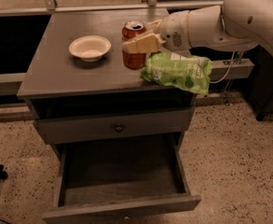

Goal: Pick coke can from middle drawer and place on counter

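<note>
The red coke can (134,59) with its silver top stands upright on the grey counter (57,73), right of the cream bowl; I cannot tell whether its base touches the top. My gripper (137,37) reaches in from the right on the white arm and is shut on the can, with one cream finger (141,43) across its front. The middle drawer (122,183) is pulled out below, at the bottom of the cabinet, and its dark floor is bare.
A cream bowl (90,47) sits on the counter left of the can. A green chip bag (177,72) lies at the counter's right front edge, just right of the can. A closed drawer front with a round knob (119,128) is above the open drawer.
</note>
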Available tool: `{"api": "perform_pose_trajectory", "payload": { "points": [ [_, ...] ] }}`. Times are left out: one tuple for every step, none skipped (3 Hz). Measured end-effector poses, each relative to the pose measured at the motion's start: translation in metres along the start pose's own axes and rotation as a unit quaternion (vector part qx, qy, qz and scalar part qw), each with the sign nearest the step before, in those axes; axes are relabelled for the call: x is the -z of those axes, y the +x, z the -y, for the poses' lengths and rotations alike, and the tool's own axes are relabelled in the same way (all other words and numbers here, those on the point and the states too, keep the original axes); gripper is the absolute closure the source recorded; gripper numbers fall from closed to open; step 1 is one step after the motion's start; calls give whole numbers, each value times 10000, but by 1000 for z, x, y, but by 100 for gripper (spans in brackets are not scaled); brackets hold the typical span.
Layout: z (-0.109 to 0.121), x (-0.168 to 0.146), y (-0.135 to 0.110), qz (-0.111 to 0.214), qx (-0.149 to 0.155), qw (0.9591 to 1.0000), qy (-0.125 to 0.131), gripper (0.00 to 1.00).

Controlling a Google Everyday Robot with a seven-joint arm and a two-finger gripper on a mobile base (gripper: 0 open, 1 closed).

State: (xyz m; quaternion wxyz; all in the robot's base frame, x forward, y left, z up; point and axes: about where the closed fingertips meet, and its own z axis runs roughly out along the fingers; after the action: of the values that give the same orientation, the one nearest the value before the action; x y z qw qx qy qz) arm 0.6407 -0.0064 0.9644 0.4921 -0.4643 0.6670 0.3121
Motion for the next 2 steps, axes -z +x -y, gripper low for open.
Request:
{"api": "perform_pose_trajectory", "payload": {
  "points": [
    [24,-24,17,-273,-201,9992,-204,100],
    [42,-42,24,-254,-80,9990,-350,100]
  ]
}}
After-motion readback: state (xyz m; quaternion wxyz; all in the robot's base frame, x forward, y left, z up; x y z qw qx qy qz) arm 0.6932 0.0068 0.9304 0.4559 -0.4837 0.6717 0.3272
